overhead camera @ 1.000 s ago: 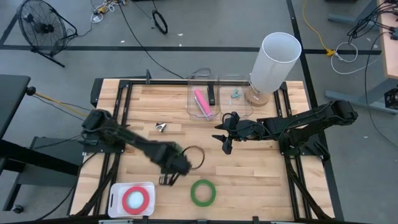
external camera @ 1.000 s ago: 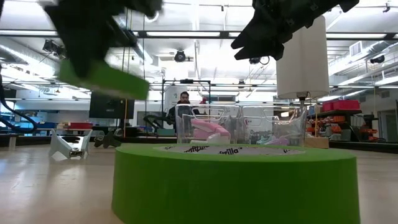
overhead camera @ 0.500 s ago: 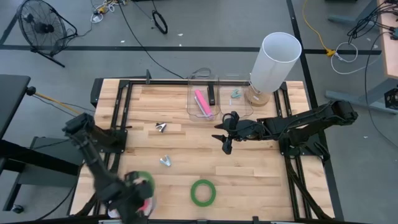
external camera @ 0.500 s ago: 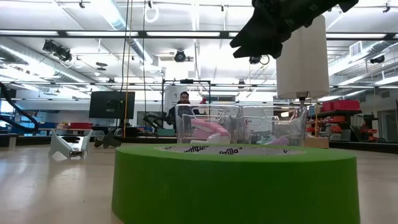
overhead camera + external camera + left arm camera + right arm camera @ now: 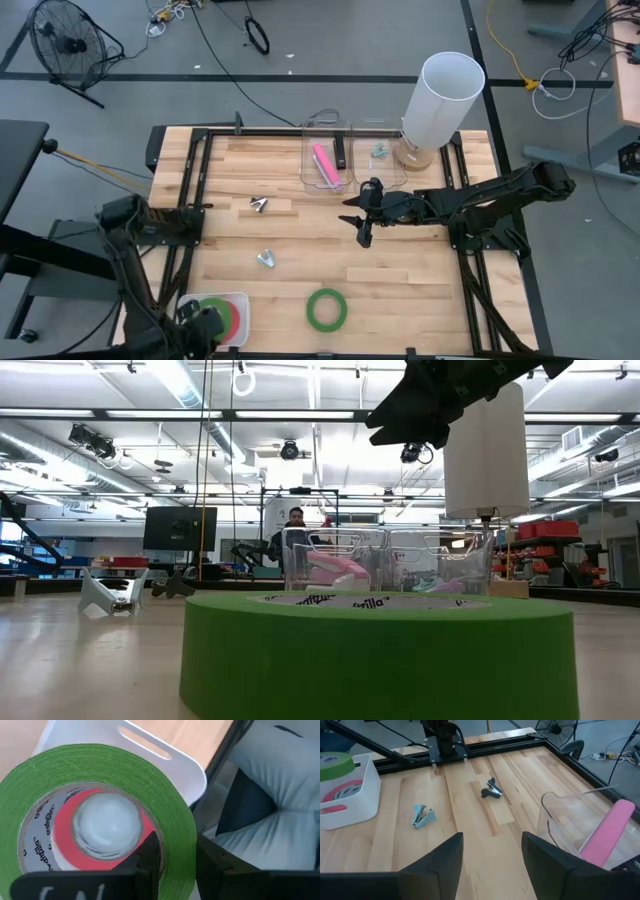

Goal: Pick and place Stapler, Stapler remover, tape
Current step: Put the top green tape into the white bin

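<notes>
White cylinder point(image 5: 443, 98) at table's far edge, floor fan point(image 5: 62, 43), cables point(image 5: 258, 35), person point(image 5: 294, 520) in bkgd

Left arm folded back along the near-left table edge, left gripper point(image 5: 205, 322) pointing down, fingers point(image 5: 152, 851) clamped across the wall of a green tape roll point(image 5: 100, 785), one inside the ring, one outside. Right arm stretched toward mid-table, right gripper point(image 5: 362, 212) raised clear of the surface, fingers point(image 5: 440, 862) spread, holding nothing.

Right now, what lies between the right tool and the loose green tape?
Bare tabletop between right tool and green tape roll, per the high view.
</notes>
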Controlling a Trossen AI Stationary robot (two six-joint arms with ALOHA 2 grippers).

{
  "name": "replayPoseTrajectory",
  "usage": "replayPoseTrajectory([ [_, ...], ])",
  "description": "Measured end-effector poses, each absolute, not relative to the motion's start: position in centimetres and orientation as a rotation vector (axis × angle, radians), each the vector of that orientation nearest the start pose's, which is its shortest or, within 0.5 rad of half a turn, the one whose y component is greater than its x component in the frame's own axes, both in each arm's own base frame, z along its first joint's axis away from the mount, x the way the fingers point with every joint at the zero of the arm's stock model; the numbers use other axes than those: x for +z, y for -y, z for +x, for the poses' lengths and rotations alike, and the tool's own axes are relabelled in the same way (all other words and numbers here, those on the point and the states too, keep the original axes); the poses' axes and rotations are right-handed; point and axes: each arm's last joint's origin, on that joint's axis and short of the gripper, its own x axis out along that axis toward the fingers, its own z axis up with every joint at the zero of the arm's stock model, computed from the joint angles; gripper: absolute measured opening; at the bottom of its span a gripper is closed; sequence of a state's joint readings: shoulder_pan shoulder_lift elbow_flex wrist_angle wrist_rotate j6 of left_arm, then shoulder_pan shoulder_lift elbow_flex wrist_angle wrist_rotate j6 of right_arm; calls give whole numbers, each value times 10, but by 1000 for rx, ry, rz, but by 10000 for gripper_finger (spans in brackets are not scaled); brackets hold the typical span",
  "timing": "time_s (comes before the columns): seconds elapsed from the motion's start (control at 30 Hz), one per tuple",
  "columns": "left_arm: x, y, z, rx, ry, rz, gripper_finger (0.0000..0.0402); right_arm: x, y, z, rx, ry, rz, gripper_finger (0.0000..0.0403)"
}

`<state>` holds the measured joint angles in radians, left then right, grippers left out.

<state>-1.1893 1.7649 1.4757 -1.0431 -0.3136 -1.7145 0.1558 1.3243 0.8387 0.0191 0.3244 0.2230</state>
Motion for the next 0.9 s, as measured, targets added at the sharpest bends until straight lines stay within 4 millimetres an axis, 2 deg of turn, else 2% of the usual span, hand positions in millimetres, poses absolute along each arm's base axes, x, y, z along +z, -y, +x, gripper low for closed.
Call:
replayPoseTrajectory([
  [0.33, 245, 319, 145, 302, -1210, -542, 84, 255, -35, 283, -215, -435, 106, 201],
  [0.8, 227, 317, 144, 326, -1236, -531, 86, 255, -35, 283, -214, -437, 104, 201],
  [0.9, 227, 316, 144, 328, -1232, -530, 125, 255, -35, 283, -214, -437, 105, 201],
])
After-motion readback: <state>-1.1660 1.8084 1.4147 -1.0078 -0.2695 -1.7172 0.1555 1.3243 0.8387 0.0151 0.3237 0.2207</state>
